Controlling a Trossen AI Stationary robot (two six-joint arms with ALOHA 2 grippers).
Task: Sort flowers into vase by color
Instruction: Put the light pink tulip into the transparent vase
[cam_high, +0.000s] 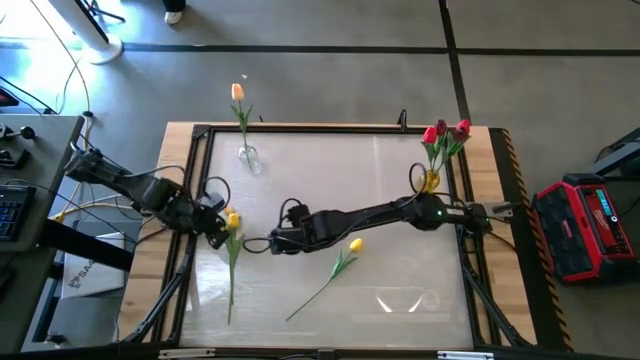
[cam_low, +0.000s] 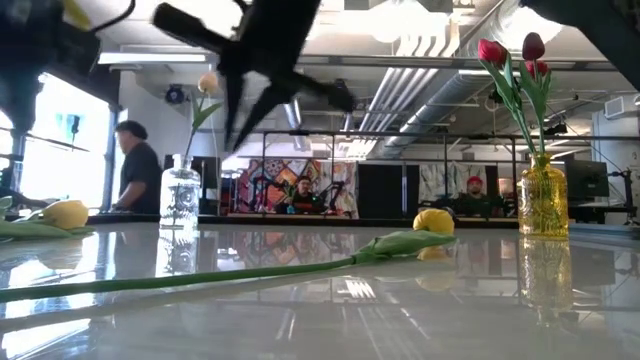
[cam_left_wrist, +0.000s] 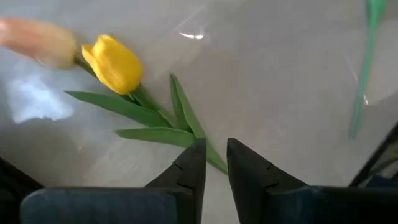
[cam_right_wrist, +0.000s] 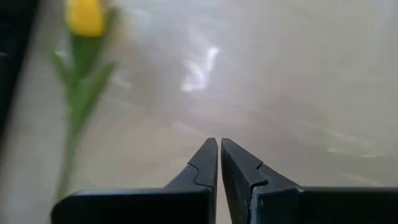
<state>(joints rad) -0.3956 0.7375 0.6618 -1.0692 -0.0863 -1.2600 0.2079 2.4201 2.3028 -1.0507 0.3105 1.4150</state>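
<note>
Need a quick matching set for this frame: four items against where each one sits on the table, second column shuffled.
Column one:
1. clear glass vase
2. amber yellow glass vase
3. yellow tulip with long green stem
4. second yellow tulip on a green stem

Column two:
A. lying flat near table centre, by the right gripper
B. holds one orange tulip
C. holds the red tulips
D. lying flat at the left gripper

Pairs: 1-B, 2-C, 3-D, 4-A

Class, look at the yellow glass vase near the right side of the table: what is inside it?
The yellow vase holds red and dark maroon tulips, stems upright. The tinted glass hides their lower stems, so whether it holds water cannot be told.
</note>
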